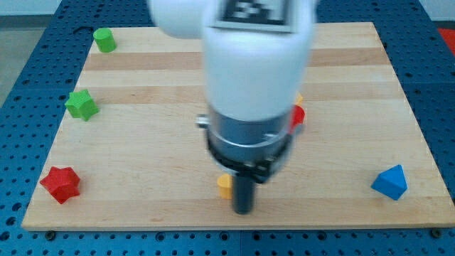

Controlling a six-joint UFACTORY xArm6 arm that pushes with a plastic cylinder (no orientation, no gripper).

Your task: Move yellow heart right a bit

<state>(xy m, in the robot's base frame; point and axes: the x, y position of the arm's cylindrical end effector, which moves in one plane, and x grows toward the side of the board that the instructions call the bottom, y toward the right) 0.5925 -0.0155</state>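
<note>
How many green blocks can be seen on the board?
2. One green block sits near the view's top-left corner; a green star lies lower on the left edge. The arm hides the board's middle, so more may be hidden.

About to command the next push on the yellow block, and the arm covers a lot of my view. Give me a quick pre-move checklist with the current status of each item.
1. My tip visible: ok, near the view's bottom centre.
2. Target located: ok, a yellow block shows at the rod's left; heart shape cannot tell, mostly hidden.
3. Tip on the block's left for a rightward push: not ok, it sits right of and slightly below it.
4. Tip touching the block: cannot tell.
5. Path to the right free: cannot tell near the arm; the blue block lies far right.
6. Red block behind the arm: partly hidden.
</note>
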